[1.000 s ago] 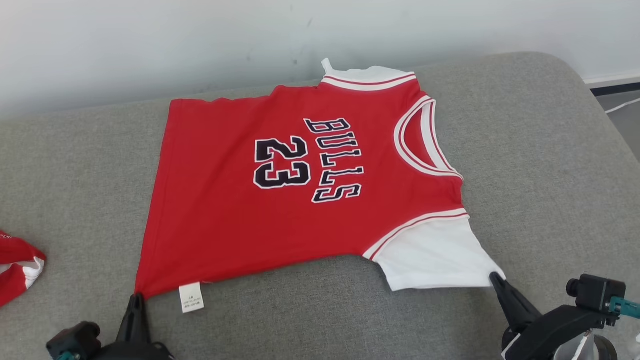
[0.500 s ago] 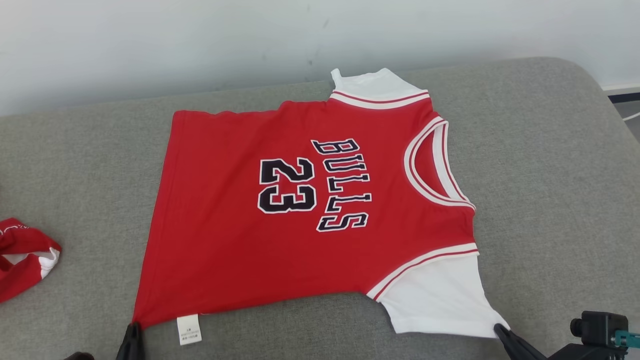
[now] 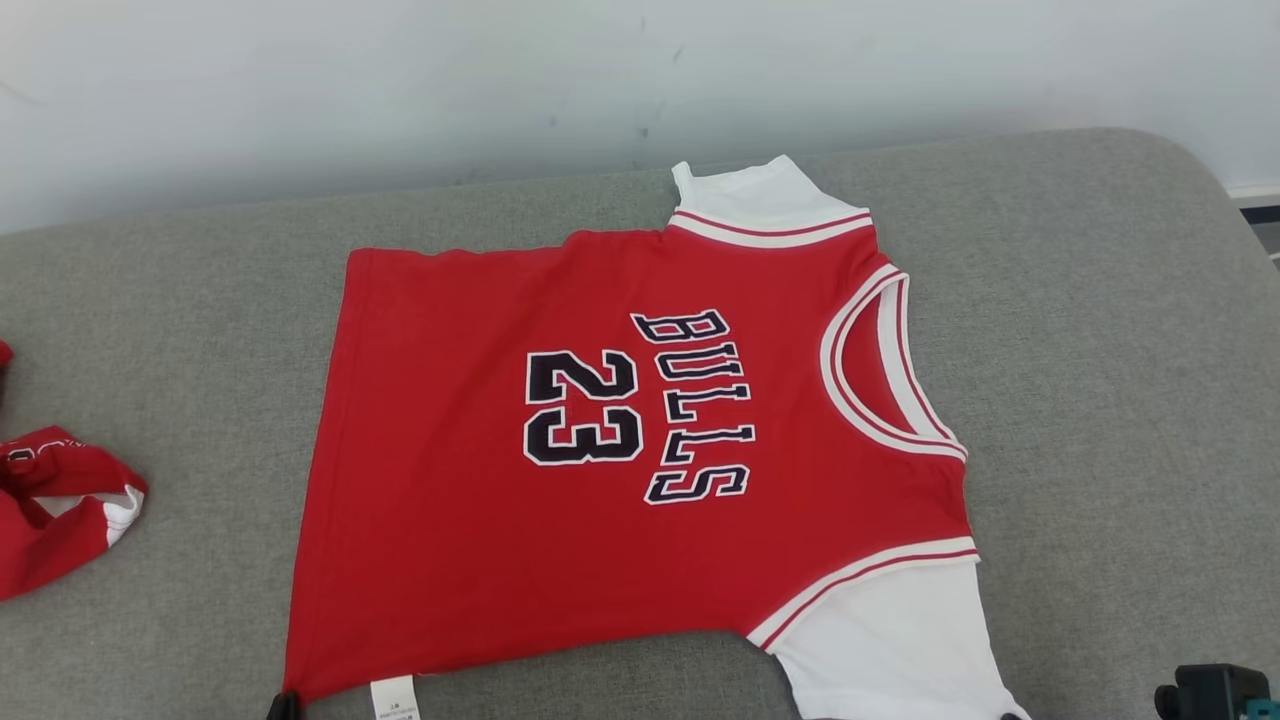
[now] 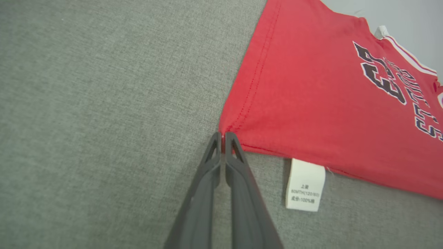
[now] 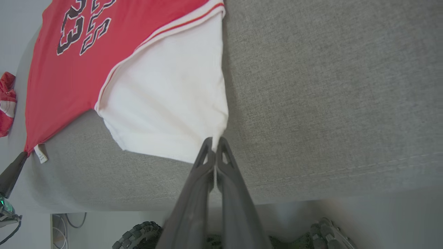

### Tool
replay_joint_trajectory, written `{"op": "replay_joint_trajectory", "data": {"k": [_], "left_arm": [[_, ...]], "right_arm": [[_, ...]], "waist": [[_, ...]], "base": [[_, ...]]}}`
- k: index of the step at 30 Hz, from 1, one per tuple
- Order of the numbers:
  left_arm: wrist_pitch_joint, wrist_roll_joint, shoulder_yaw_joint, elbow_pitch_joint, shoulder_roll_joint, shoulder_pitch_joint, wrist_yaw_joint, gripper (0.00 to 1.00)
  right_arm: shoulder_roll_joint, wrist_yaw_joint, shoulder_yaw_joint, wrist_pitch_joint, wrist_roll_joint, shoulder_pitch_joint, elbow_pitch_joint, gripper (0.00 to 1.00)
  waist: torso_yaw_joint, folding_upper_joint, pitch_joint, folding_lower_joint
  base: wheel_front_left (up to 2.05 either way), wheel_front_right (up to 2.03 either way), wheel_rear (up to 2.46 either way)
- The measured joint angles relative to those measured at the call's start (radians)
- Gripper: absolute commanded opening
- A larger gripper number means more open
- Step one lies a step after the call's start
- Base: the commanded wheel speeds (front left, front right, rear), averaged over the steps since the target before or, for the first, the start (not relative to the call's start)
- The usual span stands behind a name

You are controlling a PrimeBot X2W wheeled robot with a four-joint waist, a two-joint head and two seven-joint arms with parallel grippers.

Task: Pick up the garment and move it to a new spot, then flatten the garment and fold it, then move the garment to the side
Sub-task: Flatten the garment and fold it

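Note:
The garment is a red "BULLS 23" jersey with white sleeves, spread flat on a grey cushion, neck to the right. My left gripper is shut on the near hem corner of the garment, beside its white care label. Its dark tip pokes in at the head view's bottom edge as the left gripper. My right gripper is shut on the outer corner of the near white sleeve, close to the cushion's front edge.
A second crumpled red and white cloth lies at the cushion's left end. A pale wall runs behind the cushion. Below the front edge, the floor, a cable and a treaded wheel show.
The head picture has slid slightly right, so the camera has moved, and the jersey has been pulled toward the front edge. Both grippers keep their hold on the same corners, and the jersey stays spread flat.

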Motion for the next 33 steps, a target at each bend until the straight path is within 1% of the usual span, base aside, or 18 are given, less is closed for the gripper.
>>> {"op": "replay_joint_trajectory", "data": {"k": [5, 6, 7, 8, 9, 10, 13, 16, 18, 22, 24, 26, 29, 33], "left_arm": [[0.034, 0.011, -0.001, -0.027, 0.002, 0.003, 0.000, 0.00], [0.041, 0.012, -0.003, -0.031, 0.002, 0.003, 0.000, 0.15], [0.046, 0.018, -0.004, -0.034, 0.001, 0.002, 0.000, 0.45], [0.052, 0.032, -0.007, -0.036, 0.002, 0.001, 0.001, 0.87], [0.060, 0.037, -0.009, -0.039, 0.001, 0.001, 0.001, 1.00], [0.065, 0.039, -0.010, -0.040, 0.000, 0.000, 0.001, 1.00], [0.087, 0.040, -0.002, -0.041, -0.006, 0.000, 0.001, 1.00], [0.103, 0.050, -0.001, -0.045, -0.009, 0.000, 0.001, 1.00], [0.114, 0.050, 0.003, -0.052, -0.008, 0.002, 0.001, 1.00], [0.129, 0.055, 0.021, -0.069, 0.002, 0.022, 0.001, 1.00], [0.118, 0.066, 0.041, -0.092, 0.009, 0.025, 0.001, 1.00], [0.084, 0.088, 0.059, -0.131, 0.007, 0.016, 0.001, 1.00], [0.029, 0.129, 0.060, -0.190, 0.006, -0.014, 0.001, 1.00], [-0.042, 0.162, 0.027, -0.275, -0.032, -0.075, 0.001, 1.00]], "right_arm": [[-0.008, -0.016, -0.003, 0.034, 0.006, 0.013, -0.017, 0.00], [-0.009, -0.016, -0.002, 0.043, 0.006, 0.012, -0.019, 0.00], [-0.008, -0.018, 0.002, 0.051, 0.006, 0.011, -0.020, 0.12], [-0.005, -0.021, 0.004, 0.051, 0.009, 0.009, -0.020, 0.29], [-0.002, -0.023, 0.005, 0.052, 0.016, 0.006, -0.020, 0.43], [-0.001, -0.023, 0.007, 0.060, 0.017, 0.002, -0.019, 1.00], [0.008, -0.033, 0.009, 0.069, 0.018, -0.010, -0.007, 1.00], [0.018, -0.033, 0.014, 0.080, 0.021, -0.009, 0.012, 1.00], [0.015, -0.041, 0.011, 0.085, 0.017, -0.007, 0.015, 1.00], [-0.009, -0.042, -0.012, 0.069, -0.031, -0.007, 0.013, 1.00], [-0.018, -0.046, -0.031, 0.039, -0.067, -0.013, 0.002, 1.00], [-0.016, -0.051, -0.045, -0.001, -0.094, -0.037, -0.017, 1.00], [0.003, -0.051, -0.063, -0.073, -0.132, -0.113, -0.044, 1.00], [0.033, -0.051, -0.044, -0.181, -0.207, -0.191, -0.071, 1.00]], "waist": [[0.002, 0.0000, 0.002, 0.0000], [0.002, 0.0000, 0.003, 0.0000], [0.002, 0.0001, 0.004, 0.0000], [0.002, 0.0000, 0.005, 0.0000], [0.002, 0.0000, 0.006, 0.0000], [0.001, 0.0000, 0.007, 0.0000], [0.001, 0.0000, 0.008, 0.0000], [0.002, 0.0000, 0.005, 0.0000], [0.003, 0.0000, 0.001, -0.0001], [0.006, 0.0000, -0.012, 0.0000], [0.006, 0.0000, -0.020, 0.0000], [0.007, 0.0001, -0.028, 0.0000], [0.010, 0.0000, -0.041, -0.0001], [0.017, 0.0000, -0.055, 0.0000]], "base": [[0.00, 0.00, 0.00], [0.00, 0.00, 0.00], [0.00, 0.00, 0.00], [0.00, 0.00, 0.00], [0.00, 0.00, 0.00], [0.00, 0.00, 0.00], [0.00, 0.00, 0.00], [0.00, 0.00, 0.00], [0.00, 0.00, 0.00], [0.00, 0.00, 0.00], [0.00, 0.00, 0.00], [0.00, 0.00, 0.00], [0.00, 0.00, 0.00], [0.00, 0.00, 0.00]]}}
